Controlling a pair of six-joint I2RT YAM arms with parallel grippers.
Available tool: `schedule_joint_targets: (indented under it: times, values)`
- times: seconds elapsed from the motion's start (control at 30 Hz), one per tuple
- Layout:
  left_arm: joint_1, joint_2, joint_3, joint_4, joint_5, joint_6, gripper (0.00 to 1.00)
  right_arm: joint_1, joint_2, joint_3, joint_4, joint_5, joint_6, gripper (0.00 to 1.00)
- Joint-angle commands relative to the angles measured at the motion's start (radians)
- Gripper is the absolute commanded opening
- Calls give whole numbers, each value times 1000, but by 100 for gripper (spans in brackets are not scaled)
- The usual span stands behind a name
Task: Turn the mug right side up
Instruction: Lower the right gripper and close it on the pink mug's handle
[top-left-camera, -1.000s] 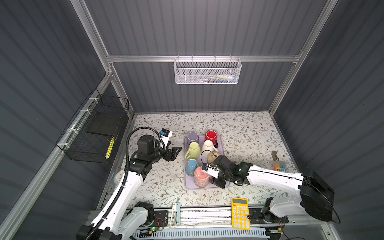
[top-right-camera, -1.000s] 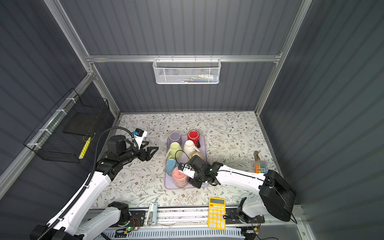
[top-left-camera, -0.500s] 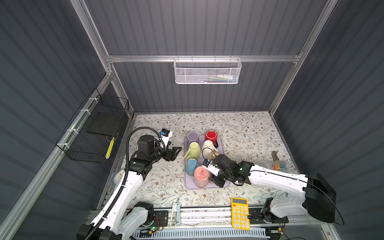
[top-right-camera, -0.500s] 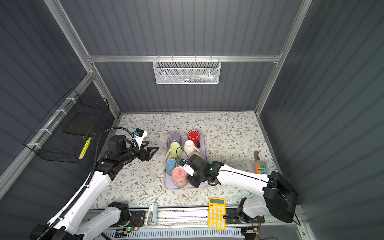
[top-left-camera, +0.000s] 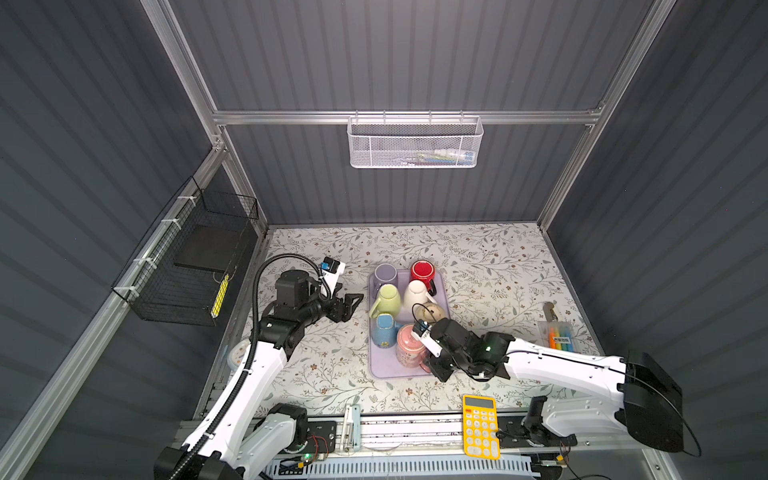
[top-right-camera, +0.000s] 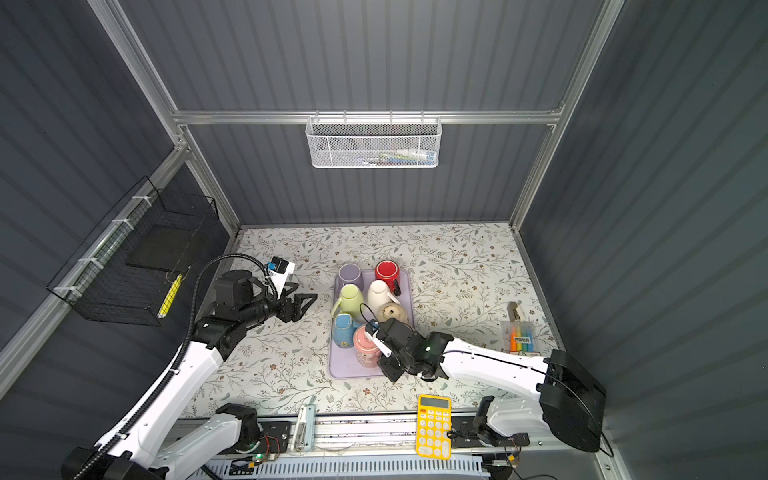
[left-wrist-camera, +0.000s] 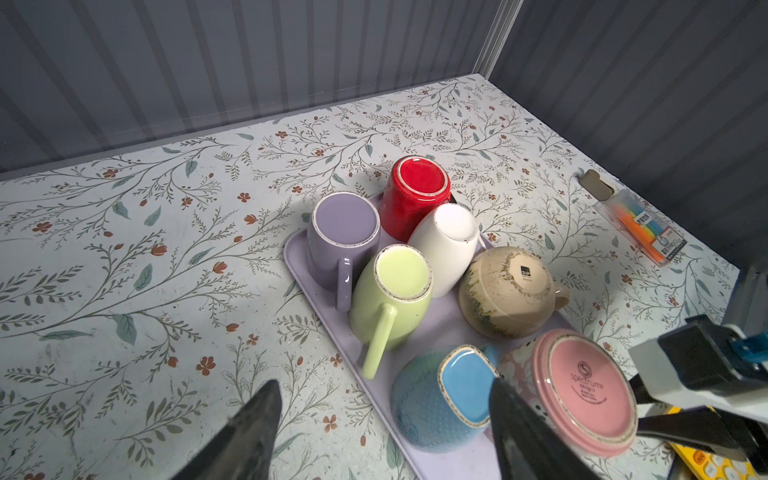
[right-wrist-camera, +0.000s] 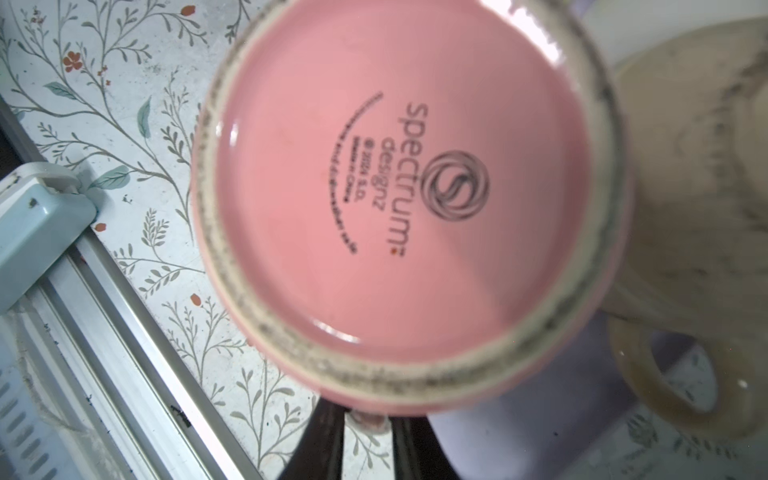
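Left gripper (top-left-camera: 353, 308): fingers spread, empty, position unchanged, left of the tray (top-left-camera: 386, 371). Pink mug (top-left-camera: 409, 351): base up at the tray's lower right corner, lower centre of frame, just beside the blue mug (top-left-camera: 383, 330); already shifted slightly right and back. Right gripper (right-wrist-camera: 368, 430): fingers have narrowed over the last second and now pinch the mug's handle. Judgement: grasp made or nearly so; lift and inversion outstanding.

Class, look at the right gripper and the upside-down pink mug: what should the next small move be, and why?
Probably squeeze the right gripper firmly onto the handle of the pink mug before any lift. In the right wrist view its fingers flank the handle closely, but a firm pinch isn't clear, and the mug sits base up on the purple tray.
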Motion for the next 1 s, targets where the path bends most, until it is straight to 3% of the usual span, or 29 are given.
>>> schedule_joint_targets:
  times: [0.0,0.3,0.73,0.97]
  values:
    - [-9,4,-6,6,19,18,78,2,-23,-27,-28,54,65,25]
    - [-10,0,-10,4,11,19,78,3,36,-29,-24,91,86,42]
    - [-10,9,-6,4,29,20,78,83,102,-71,90,205,117,43]
    - [-12,8,-8,4,31,19,78,109,125,-100,142,250,143,39]
